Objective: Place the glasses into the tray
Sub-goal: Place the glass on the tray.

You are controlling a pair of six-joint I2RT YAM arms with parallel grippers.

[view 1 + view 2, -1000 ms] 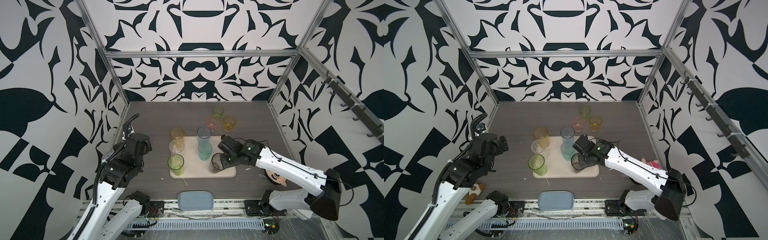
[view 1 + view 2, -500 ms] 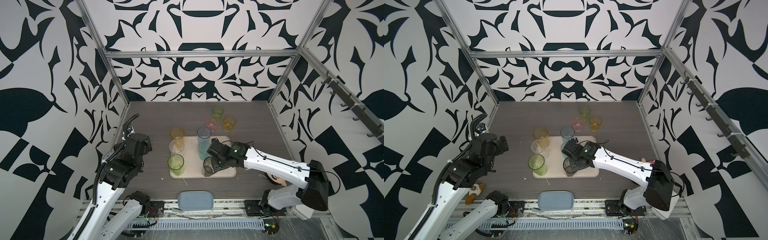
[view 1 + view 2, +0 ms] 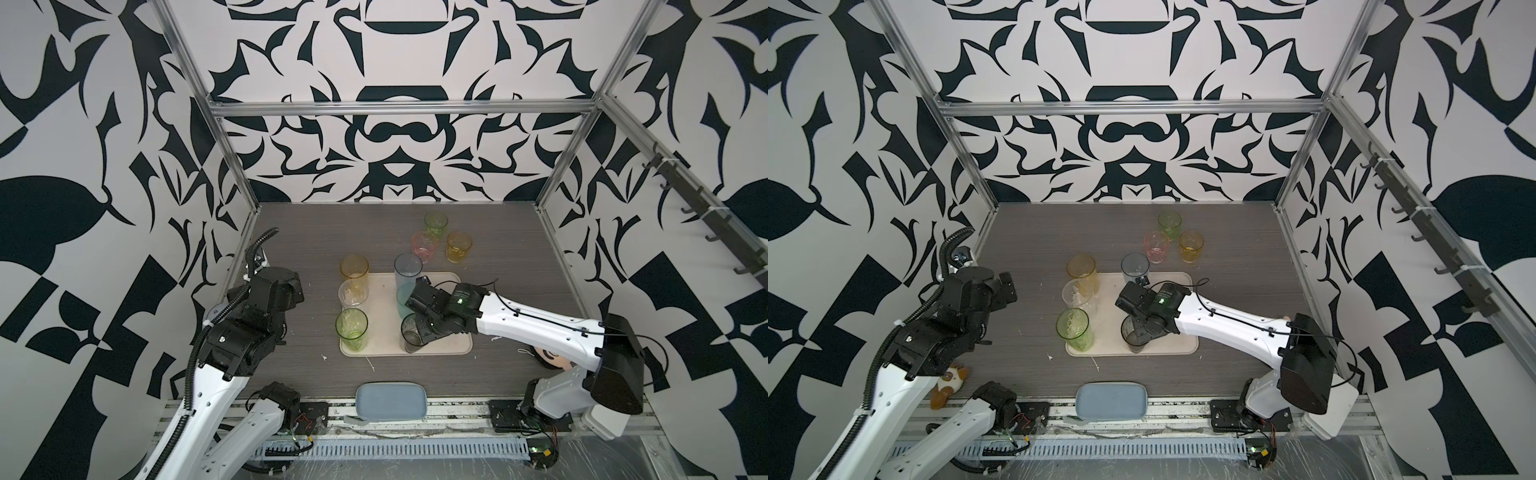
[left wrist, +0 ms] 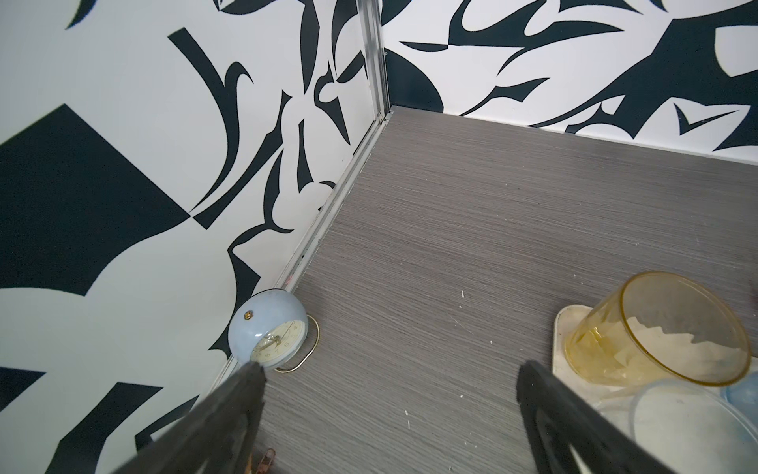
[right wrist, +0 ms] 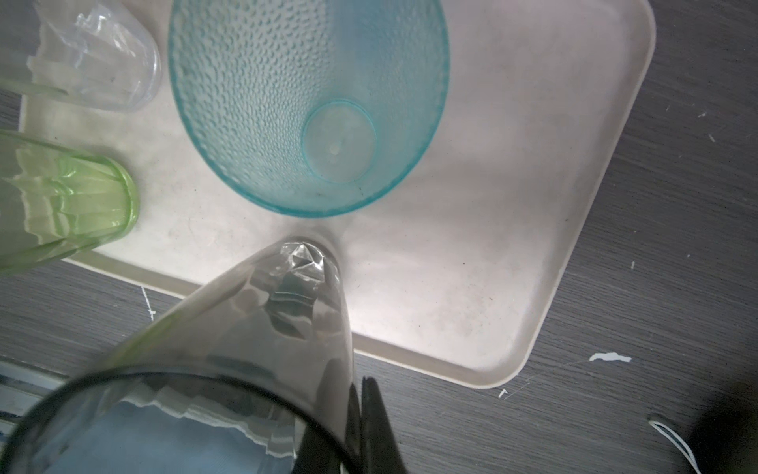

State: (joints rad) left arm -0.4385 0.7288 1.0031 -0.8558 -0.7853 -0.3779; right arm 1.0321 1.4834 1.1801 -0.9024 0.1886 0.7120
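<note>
Grey glass point(image 3: 410, 337) at the tray's point(image 3: 459, 351) front edge, lower centre, right pincer point(image 5: 352, 427) clamped on its rim. Left pincer point(image 4: 389, 377), frame left, gapes wide. Further back on the tabletop point(image 3: 311, 232): pink glass point(image 3: 424, 244), amber glass point(image 3: 459, 246), green glass point(image 3: 435, 222).

Blue-grey pad point(image 3: 390, 400) flat at front edge of my table point(image 3: 316, 232). Pale blue clock point(image 4: 268, 334) leaning by wall, gold wire stand. Orange-white toy point(image 3: 948, 384) front left. White scraps point(image 3: 370, 363) just beyond pad.
</note>
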